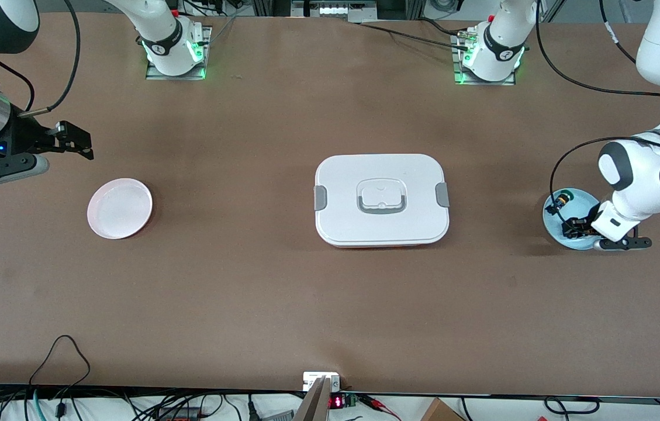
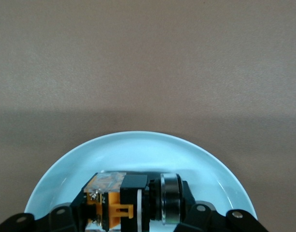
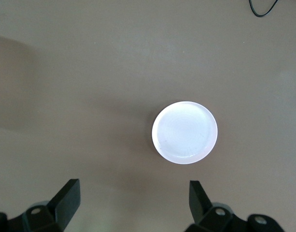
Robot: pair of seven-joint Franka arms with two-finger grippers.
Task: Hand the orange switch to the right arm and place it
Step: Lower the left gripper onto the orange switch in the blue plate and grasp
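We show the table [image 1: 283, 304] from above, with both wrist views.

**Left gripper** [image 1: 576, 228]: lowered into the blue plate [image 1: 553, 225], which sits near the left arm's end of the table. The switch [image 2: 133, 203] lies on its side in this plate. It shows an orange block, a black body and a silver ring. The gripper's black linkages flank it at either end. We cannot tell whether the gripper is clamped on the switch or only set around it. The rest of the plate's floor is bare up to its rim.

**Right gripper** [image 1: 75, 143]: the right arm waits, with this gripper hanging over bare table at its own end. Its two black fingers [image 3: 65, 198] are spread wide with nothing between them. The pink plate [image 1: 120, 208] lies on the table beside it and holds nothing.

**Centre:** a white box [image 1: 382, 175] with its lid on, a grey clip at each short edge and a grey handle on top. It stands well apart from both plates.

**Open room:** we see wide bare strips between the pink plate and the box, and between the box and the blue plate. A broad bare band runs from all three things to the table edge nearest the front camera.
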